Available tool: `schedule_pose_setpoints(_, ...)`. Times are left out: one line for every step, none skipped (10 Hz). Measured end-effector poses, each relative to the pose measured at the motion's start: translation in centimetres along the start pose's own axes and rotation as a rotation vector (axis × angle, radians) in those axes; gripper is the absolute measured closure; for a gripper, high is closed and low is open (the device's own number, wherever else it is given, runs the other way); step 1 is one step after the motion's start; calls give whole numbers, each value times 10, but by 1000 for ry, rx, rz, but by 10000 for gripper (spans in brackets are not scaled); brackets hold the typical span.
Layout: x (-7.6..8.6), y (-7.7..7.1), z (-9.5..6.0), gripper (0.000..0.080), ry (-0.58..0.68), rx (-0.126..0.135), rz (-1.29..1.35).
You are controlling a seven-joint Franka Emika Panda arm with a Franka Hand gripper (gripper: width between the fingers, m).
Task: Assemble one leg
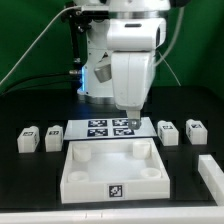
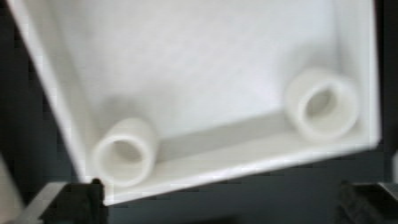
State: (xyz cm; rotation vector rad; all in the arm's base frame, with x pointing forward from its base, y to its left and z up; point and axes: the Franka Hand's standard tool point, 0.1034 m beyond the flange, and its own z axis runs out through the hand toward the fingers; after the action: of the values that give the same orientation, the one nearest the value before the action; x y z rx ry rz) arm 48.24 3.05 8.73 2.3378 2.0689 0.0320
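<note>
Your task part is the small white plastic block-shaped leg [image 1: 168, 131], with a black-and-white square tag on its upper face. It stands on the black table [image 1: 30, 190], nothing gripping it. It is the closest of four alike. From the claw, this leg sits at about 3 o'clock in the exterior view, near but apart, and a second leg [image 1: 194, 130] is just beyond it. Two more, the third leg [image 1: 52, 137] and fourth leg [image 1: 29, 139], sit at 9 o'clock, well apart from the claw. A longer white block [image 1: 212, 172] at 4 o'clock is cut by the frame edge, so you can't tell what it is.

Your robot's two-finger claw [image 1: 128, 120] hangs under the white arm housing [image 1: 132, 70], over the edge of the flat white marker board [image 1: 100, 127]. The large white square tray-like part [image 1: 112, 170] is at its 6 o'clock.

The exterior view won't show you the jaw gap; the wrist view does. There the claw [image 2: 228, 203] is spread wide, with dark fingertips [image 2: 79, 203] at opposite frame edges and nothing pinched. The wrist view also gives you the tray's inside close up, blurred: smooth floor, raised rim [image 2: 50, 105], and two round corner sockets [image 2: 121, 152] [image 2: 320, 105]. One leg partly appears at the left edge of the wrist view; you only get the whole legs from the exterior view.
</note>
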Motion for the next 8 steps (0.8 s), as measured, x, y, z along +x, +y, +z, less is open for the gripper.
schedule_pose_setpoints(-13,-20,12,150,2,1,-114)
schedule_pose_setpoints(-24,-31,20,150,6,-9,-228)
schedule_pose_setpoints(-32,-38,29,150,9,-1,-282)
schedule_pose_setpoints(-38,-42,40,150,13,15,-263)
schedule_pose_setpoints(-40,-43,50,150,17,31,-250)
schedule_pose_setpoints(-39,-40,58,150,20,39,-224)
schedule_pose_setpoints(-38,-39,65,150,22,50,-194)
schedule_pose_setpoints(-38,-42,72,150,23,62,-181)
